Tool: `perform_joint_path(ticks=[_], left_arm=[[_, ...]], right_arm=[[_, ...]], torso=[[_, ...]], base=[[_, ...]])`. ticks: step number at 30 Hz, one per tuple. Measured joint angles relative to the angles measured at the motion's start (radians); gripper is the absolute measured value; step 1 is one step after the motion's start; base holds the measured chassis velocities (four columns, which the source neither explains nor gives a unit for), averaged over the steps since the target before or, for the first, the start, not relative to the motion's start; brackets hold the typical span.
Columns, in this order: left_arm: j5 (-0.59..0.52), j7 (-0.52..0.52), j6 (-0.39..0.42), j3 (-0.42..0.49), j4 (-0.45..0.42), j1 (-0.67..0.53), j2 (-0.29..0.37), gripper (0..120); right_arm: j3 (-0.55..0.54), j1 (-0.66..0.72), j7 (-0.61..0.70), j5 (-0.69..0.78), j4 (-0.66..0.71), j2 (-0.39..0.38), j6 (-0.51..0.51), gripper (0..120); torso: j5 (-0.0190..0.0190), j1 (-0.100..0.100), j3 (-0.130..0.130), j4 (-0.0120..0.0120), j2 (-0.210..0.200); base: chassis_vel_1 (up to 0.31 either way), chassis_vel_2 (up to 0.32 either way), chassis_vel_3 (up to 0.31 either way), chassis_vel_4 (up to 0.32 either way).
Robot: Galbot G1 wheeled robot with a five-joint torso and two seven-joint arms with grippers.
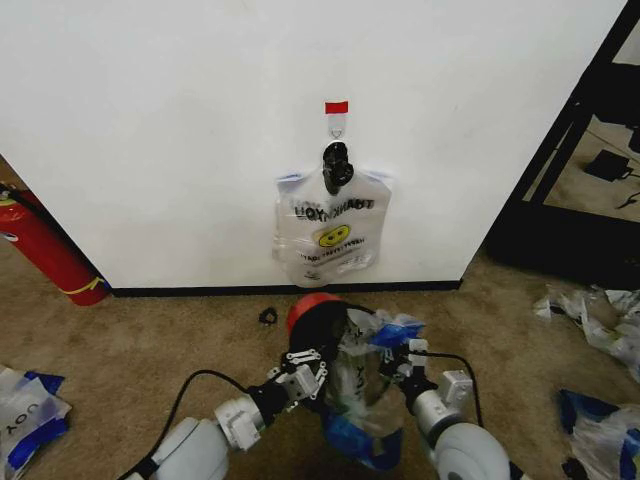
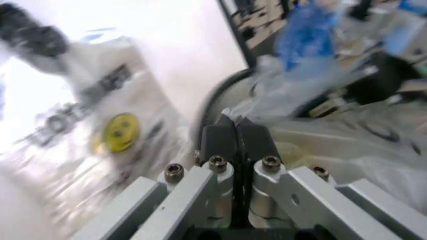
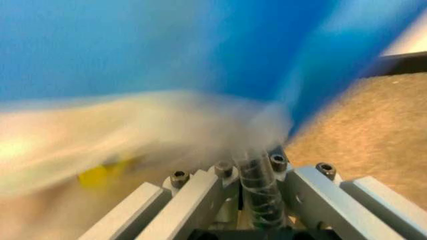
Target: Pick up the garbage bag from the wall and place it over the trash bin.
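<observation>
White wall (image 1: 200, 120) and its black baseboard rise well beyond both pincers, above tan carpet (image 1: 130, 340). On the wall, past the pincers, a bundle of smiley bags (image 1: 330, 235) hangs under a black clip (image 1: 336, 165) from a hook topped with red tape (image 1: 336, 107). A red fire extinguisher (image 1: 45, 250) stands far off to the left pincer's outer side. Between the two pincers sits the trash bin (image 1: 312, 310), its red base tipped toward the wall, with the garbage bag (image 1: 362, 385) stretched across it from one pincer to the other. The left pincer (image 1: 305, 365) is closed tight on the bag's clear plastic edge, fingers (image 2: 220, 140) pressed together. The right pincer (image 1: 408, 362) is clamped on a twisted strand of the same bag beside its blue handle (image 1: 395, 328).
</observation>
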Motion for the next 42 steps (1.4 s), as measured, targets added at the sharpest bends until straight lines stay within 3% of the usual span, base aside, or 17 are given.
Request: perform_joint_path(ticks=[6, 23, 27, 31, 35, 37, 38, 40, 42], left_arm=[[-0.018, -0.082, 0.141, -0.036, -0.086, 0.024, 0.02, 0], [-0.016, -0.148, 0.236, -0.087, -0.062, 0.034, 0.044, 0], [-0.016, -0.116, 0.185, -0.088, -0.068, 0.057, 0.051, 0], [0.025, -0.088, 0.108, -0.107, -0.043, 0.062, 0.061, 11], [0.102, 0.058, -0.062, -0.189, 0.014, 0.037, 0.079, 26], [0.152, 0.23, -0.193, -0.26, 0.047, -0.002, 0.078, 36], [0.152, 0.23, -0.193, -0.26, 0.047, -0.002, 0.078, 36], [0.181, 0.356, -0.279, -0.313, 0.054, -0.029, 0.074, 45], [0.195, 0.434, -0.312, -0.332, 0.022, -0.038, 0.07, 54]], right_arm=[[0.011, -0.002, -0.015, 0.004, 0.016, -0.051, 0.0, 0], [0.048, -0.009, -0.169, 0.011, 0.007, -0.105, 0.017, 0], [0.047, 0.008, -0.171, 0.019, -0.004, -0.09, 0.022, 0], [0.048, 0.017, -0.177, 0.02, -0.015, -0.082, 0.025, 0], [0.057, 0.042, -0.176, 0.019, -0.043, -0.065, 0.026, 0], [0.058, 0.056, -0.163, 0.017, -0.055, -0.046, 0.026, 0], [0.058, 0.056, -0.163, 0.017, -0.055, -0.046, 0.026, 0], [0.058, 0.059, -0.152, 0.015, -0.06, -0.035, 0.026, 0], [0.054, 0.056, -0.146, 0.002, -0.064, -0.027, 0.024, 0]], torso=[[0.0002, 0.0, 0.0, 0.0001, 0.0], [0.0, 0.0, 0.0, 0.0, 0.0], [0.0001, 0.0, 0.0, 0.0001, 0.0], [-0.0001, 0.0, 0.0, 0.0001, 0.0], [-0.0002, 0.0, 0.0, 0.0001, 0.0], [-0.0001, 0.0, 0.0, 0.0001, 0.0], [-0.0001, 0.0, 0.0, 0.0001, 0.0], [-0.0002, 0.0, 0.0, -0.0002, 0.0], [0.0, 0.0, 0.0, 0.0001, 0.0]], base=[[0.0, 0.0, 0.0, 0.0], [0.0, 0.0, 0.0, 0.0], [0.0, 0.0, 0.0, 0.0], [0.0, 0.0, 0.0, 0.0], [0.0, 0.0, 0.0, 0.0], [0.0, 0.0, 0.0, 0.0], [0.0, 0.0, 0.0, 0.0], [0.0, 0.0, 0.0, 0.0], [0.0, 0.0, 0.0, 0.0]])
